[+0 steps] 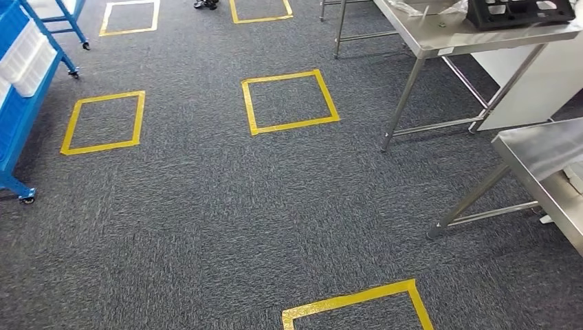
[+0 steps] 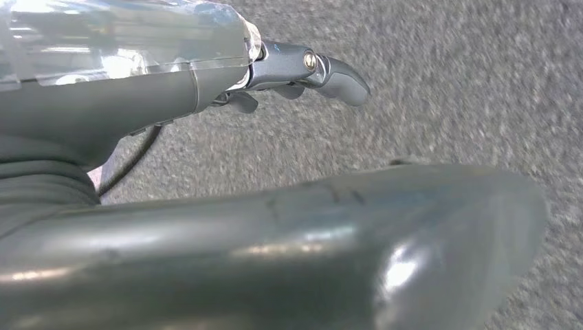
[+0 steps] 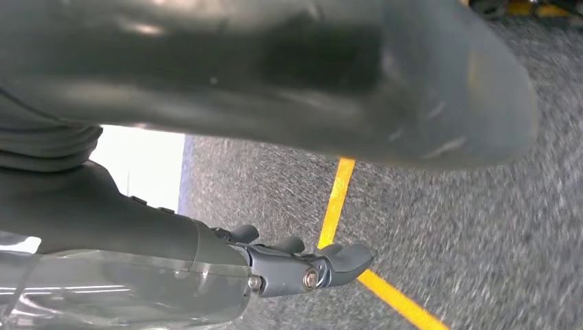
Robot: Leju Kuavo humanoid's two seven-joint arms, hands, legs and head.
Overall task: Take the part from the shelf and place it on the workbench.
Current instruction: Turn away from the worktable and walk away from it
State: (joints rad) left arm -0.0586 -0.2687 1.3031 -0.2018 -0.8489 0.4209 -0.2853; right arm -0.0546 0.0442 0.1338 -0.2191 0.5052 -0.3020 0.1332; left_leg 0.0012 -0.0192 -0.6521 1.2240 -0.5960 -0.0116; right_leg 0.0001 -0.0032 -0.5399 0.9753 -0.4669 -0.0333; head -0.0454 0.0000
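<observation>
Ahead of us on grey carpet [image 1: 206, 206] lies a yellow tape square [image 1: 290, 102]; the blue shelf [image 1: 20, 103] stands left of it, steel workbenches [image 1: 474, 38] right, one carrying a black part [image 1: 526, 12]. Over carpet, our left hand [image 2: 289, 75] hangs released, grasping nothing. Our right hand [image 3: 302, 265] hangs likewise, near tape.

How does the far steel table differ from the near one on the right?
The far table carries a black part and clear plastic on its top; what shows of the near table is bare steel. The far table shows several legs and a lower crossbar; the near table is cut by the picture's edge and shows one slanted leg and one rail. Both are shiny steel and stand on grey carpet.
</observation>
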